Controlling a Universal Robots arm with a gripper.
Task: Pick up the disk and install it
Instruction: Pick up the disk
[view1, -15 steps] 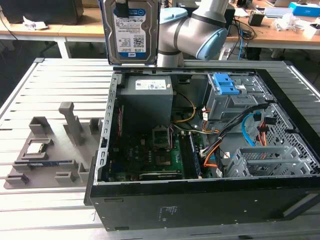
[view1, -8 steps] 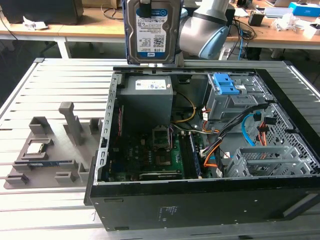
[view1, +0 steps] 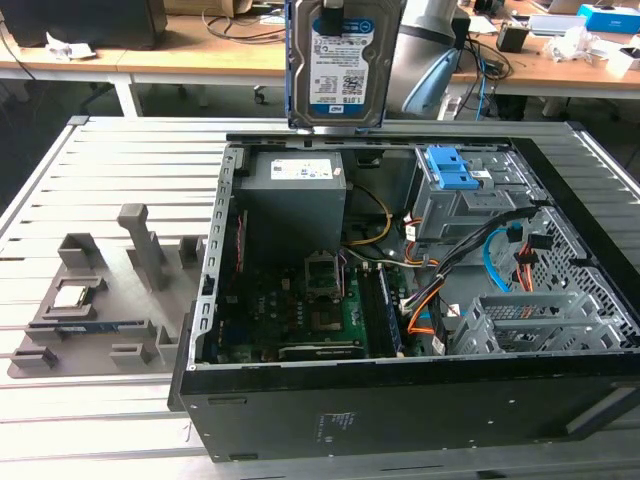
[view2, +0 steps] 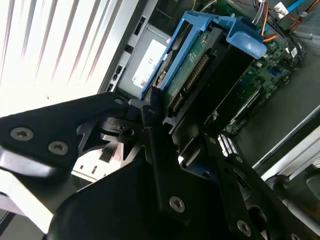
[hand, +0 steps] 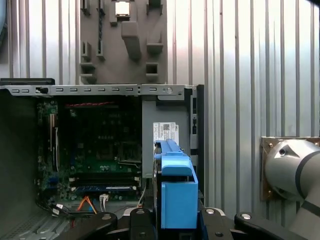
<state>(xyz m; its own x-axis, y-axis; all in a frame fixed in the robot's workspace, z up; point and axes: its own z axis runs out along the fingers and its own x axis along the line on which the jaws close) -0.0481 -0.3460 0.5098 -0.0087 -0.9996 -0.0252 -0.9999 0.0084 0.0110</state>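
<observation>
Blue-railed disk w/ white lbl, over case

A lab: slotted metal table, opened computer case, cable-strewn desks behind.

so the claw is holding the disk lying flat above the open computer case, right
Not flat: the exterior view shows the disk hanging upright, its label facing the camera. The rest is right: the claw grips it above the open computer case, as the first wrist view shows.
</observation>
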